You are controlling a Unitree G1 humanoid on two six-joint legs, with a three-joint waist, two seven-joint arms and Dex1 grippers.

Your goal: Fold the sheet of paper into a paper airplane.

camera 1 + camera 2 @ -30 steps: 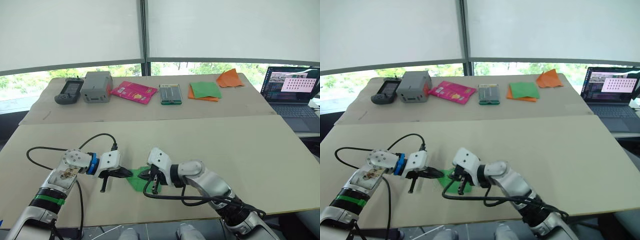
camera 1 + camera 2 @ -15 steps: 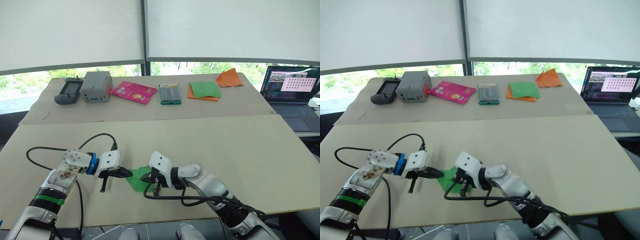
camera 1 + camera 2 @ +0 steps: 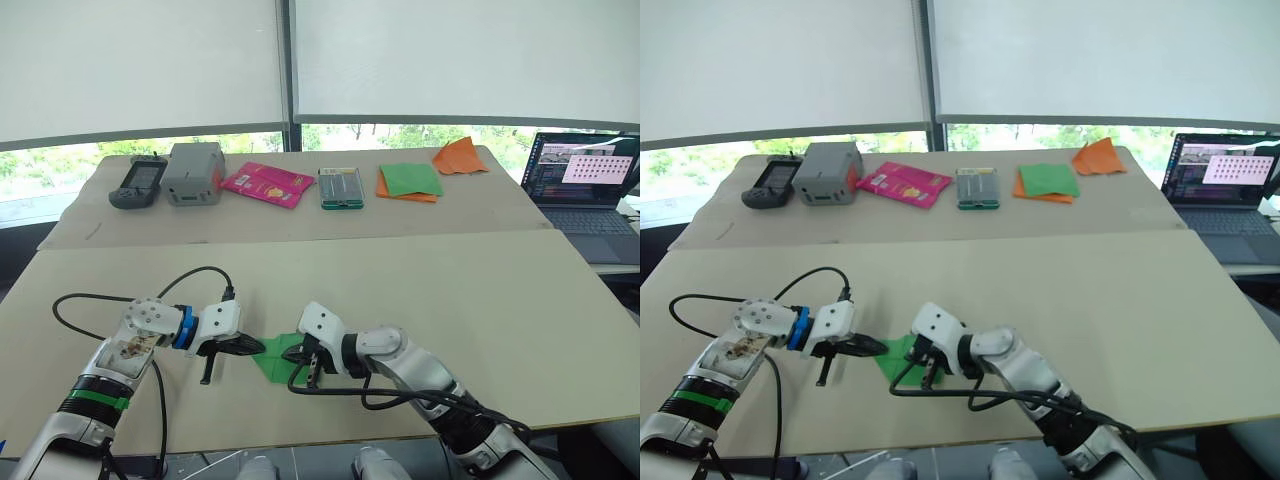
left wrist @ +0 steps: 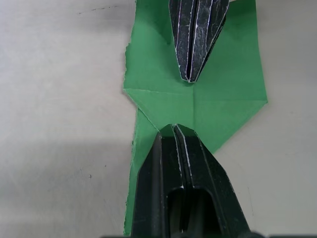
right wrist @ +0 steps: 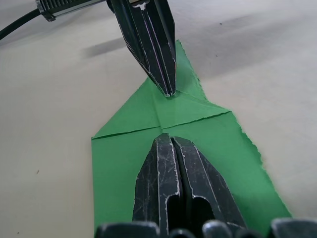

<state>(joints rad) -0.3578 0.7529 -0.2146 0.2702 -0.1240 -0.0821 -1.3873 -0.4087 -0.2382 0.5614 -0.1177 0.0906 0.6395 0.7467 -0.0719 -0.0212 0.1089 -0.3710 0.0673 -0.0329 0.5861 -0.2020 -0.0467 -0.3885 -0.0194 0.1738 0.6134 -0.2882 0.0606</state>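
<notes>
The sheet of paper (image 3: 276, 358) is bright green, partly folded to a point with creases, and lies flat near the table's front edge. My left gripper (image 3: 259, 347) comes in from the left, shut, with its tip resting on the paper's pointed end. My right gripper (image 3: 301, 366) faces it from the right, also shut, tip pressed on the paper. In the left wrist view my own shut fingertips (image 4: 174, 132) and the right gripper's tip (image 4: 192, 75) face each other across a gap near the centre crease of the paper (image 4: 223, 106). The right wrist view shows the same paper (image 5: 124, 163), with my shut right gripper (image 5: 170, 140) facing the left gripper (image 5: 167, 90).
On the back table sit a handheld device (image 3: 137, 183), a grey box (image 3: 193, 172), a pink packet (image 3: 267, 184), a green-edged case (image 3: 341, 188), a green sheet stacked on orange (image 3: 409, 181) and crumpled orange paper (image 3: 459, 157). A laptop (image 3: 585, 185) stands at the right. A black cable (image 3: 190, 275) loops above my left arm.
My right gripper has sunk slightly and settled onto the paper. The left gripper and the paper have stayed put.
</notes>
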